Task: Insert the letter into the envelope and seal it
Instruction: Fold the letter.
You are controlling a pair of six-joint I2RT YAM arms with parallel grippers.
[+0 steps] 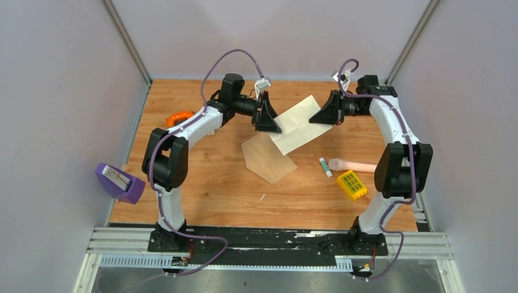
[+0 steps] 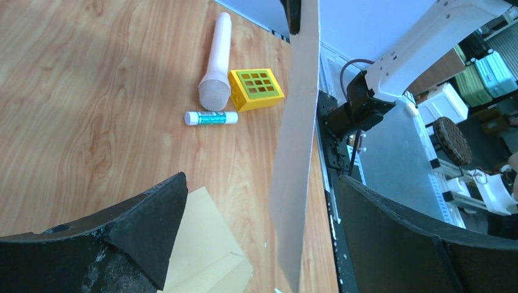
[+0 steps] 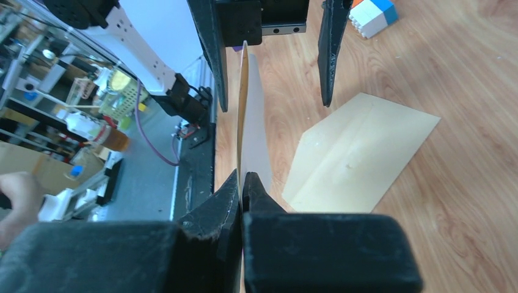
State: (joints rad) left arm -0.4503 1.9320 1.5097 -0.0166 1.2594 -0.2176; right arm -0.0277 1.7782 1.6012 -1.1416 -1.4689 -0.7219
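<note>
The right hand (image 3: 241, 183) is seen nearest of all, its fingers pressed together on one edge of the letter (image 3: 250, 122), which is held on edge in the air just above and beyond the envelope (image 3: 360, 152). The left hand (image 3: 273, 107) is placed at the letter's opposite end, on the far side of the envelope. Its jaws are spread wide to either side of the sheet, and no contact with the paper can be made out. The envelope is left flat on the desk (image 1: 214, 195) and is gripped by neither hand; its flap is open. The task is therefore judged to be at an early stage. The letter is lifted and carried by one hand only, nothing is yet inserted, and the flap is not yet sealed. Sliding the sheet in and closing the flap are both judged to remain. One letter and one envelope are counted, with two hands. To the right of the envelope, one glue stick (image 1: 325, 167), one pale pink cylinder (image 1: 354, 165) and one yellow gridded block (image 1: 352, 185) are laid near one another. To the left of the envelope and well apart from it, one orange object (image 1: 180, 117) and one purple holder (image 1: 119, 182) are seen. One multicoloured block (image 3: 372, 15) is glimpsed beyond the envelope from the right wrist.
</note>
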